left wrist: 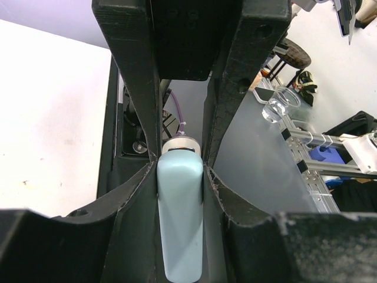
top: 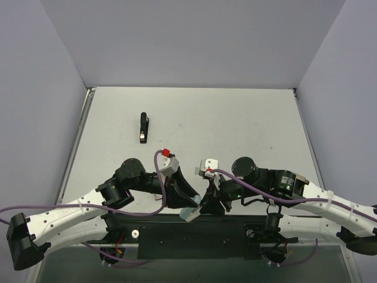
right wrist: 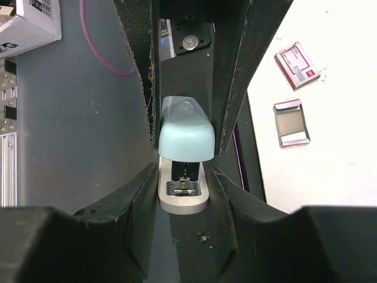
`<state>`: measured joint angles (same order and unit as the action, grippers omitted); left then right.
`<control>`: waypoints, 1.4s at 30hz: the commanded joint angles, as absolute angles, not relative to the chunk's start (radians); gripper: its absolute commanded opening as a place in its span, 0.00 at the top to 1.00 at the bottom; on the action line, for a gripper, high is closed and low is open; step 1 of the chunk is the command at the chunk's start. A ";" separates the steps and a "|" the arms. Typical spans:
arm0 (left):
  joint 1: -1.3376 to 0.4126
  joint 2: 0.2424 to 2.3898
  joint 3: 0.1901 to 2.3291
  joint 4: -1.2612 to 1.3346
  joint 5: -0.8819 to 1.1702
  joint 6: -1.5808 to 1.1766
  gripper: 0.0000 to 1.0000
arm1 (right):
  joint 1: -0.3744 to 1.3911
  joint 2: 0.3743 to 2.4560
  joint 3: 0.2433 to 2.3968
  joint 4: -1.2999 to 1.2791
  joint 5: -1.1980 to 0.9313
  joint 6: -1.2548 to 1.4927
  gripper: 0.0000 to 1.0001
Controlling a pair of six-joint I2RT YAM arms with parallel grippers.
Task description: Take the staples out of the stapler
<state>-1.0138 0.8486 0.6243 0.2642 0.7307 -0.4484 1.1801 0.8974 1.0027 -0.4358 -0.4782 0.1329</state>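
1. Stapler point(right wrist: 186, 137), a pale teal hood over a silvery base, hangs clear of the worktop point(top: 235, 124) at its near edge. It is bridged between the two arms, above the dark mounting plate point(top: 194, 234).
2. The left gripper point(left wrist: 181, 177) has its jaws partly closed and pressed flat on both sides of the teal body. The right gripper point(right wrist: 187, 162) shows its jaws at the base's flanks near the front end.
3. With one grip on the hood and the other at the base, it could probably swing up. A pull to open it may still strain the hinge or drag the plastic through the pads.
4. The teal shell looks smooth and glossy, so any twist between the arms could let it slide out and drop.
5. Staples freed here would likely fall onto the plate, among cables and arm bases, rather than onto the worktop.
6. A red-and-white box point(right wrist: 297, 65) and an open tray point(right wrist: 291, 122) lie on the worktop beside the left arm, and a wide swing could knock them.
7. The black bar point(top: 143, 128) lies far left, well apart, and poses little risk.
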 commanded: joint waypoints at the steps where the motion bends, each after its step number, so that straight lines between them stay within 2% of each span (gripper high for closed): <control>1: -1.022 0.824 0.630 0.318 0.752 -0.454 1.00 | 1.190 0.896 1.016 -0.390 -0.450 0.127 0.70; 9: -1.023 0.830 0.624 0.319 0.752 -0.456 1.00 | 1.192 0.862 1.028 -0.373 -0.433 0.132 0.60; 17: -1.029 0.845 0.624 0.331 0.750 -0.457 1.00 | 1.192 0.862 1.028 -0.367 -0.408 0.129 0.59; 26: -1.031 0.848 0.637 0.310 0.732 -0.446 1.00 | 1.190 0.864 1.016 -0.354 -0.423 0.129 0.73; 31: -1.031 0.842 0.637 0.327 0.726 -0.453 1.00 | 1.190 0.861 0.996 -0.351 -0.457 0.132 0.76; 33: -1.031 0.842 0.640 0.334 0.718 -0.457 1.00 | 1.192 0.859 0.983 -0.347 -0.469 0.135 0.82; 36: -1.031 0.844 0.644 0.334 0.701 -0.460 1.00 | 1.192 0.858 0.954 -0.336 -0.489 0.141 1.00; 42: -1.031 0.805 0.626 0.364 0.631 -0.479 1.00 | 1.197 0.812 0.873 -0.307 -0.477 0.156 1.00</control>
